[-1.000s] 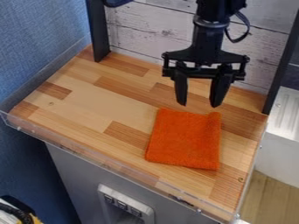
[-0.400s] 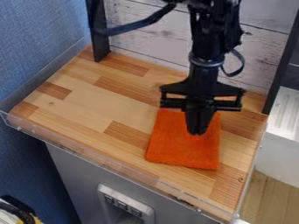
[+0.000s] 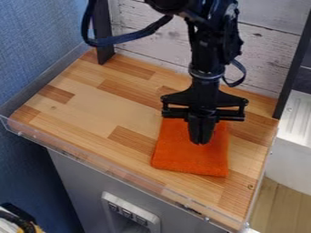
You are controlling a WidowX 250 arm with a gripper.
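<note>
Countertop of wood planks (image 3: 91, 109) spread beneath a black robot arm (image 3: 209, 50), which hung in from 12 o'clock, likely angled to reach the fabric from above. Orange cloth (image 3: 173, 157) lay at 4 o'clock from the counter's middle, its flatness apparently leaving little raised edge to grasp. Black claw (image 3: 199, 141) stood closed over the cloth, just toward 1 o'clock from its center; whether it pinched fabric could not be told. Fingers parted a second earlier had met, then shifted slightly toward 7 o'clock.
</note>
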